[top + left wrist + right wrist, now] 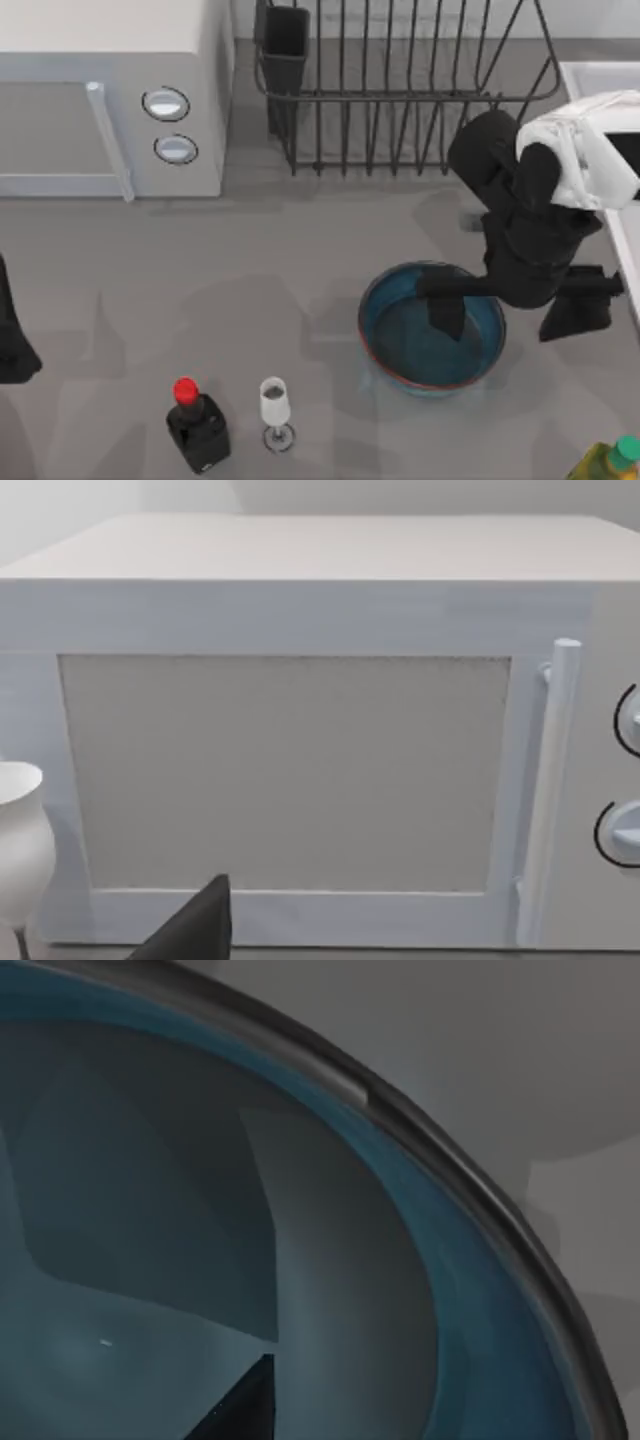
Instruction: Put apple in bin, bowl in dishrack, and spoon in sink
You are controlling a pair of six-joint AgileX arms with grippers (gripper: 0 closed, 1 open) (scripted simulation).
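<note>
Top view: one bowl [400, 345], one dishrack [400, 90].

You've got one bowl [432, 362], blue, lower right of centre in the top view. One dishrack [400, 90] at the upper middle, with one utensil cup [286, 42] at its upper left corner. One microwave [110, 95] at the upper left, and you can count two round knobs [166, 103] on it and one door handle [110, 140]. One dark bottle [198, 428] with a red cap at the lower left of centre, one wine glass [275, 410] just to its right. One yellow-green bottle [610, 462] in the lower right corner. One sink [600, 80] rim at the upper right edge. Two arms: one at the right, one at the left edge.
</note>
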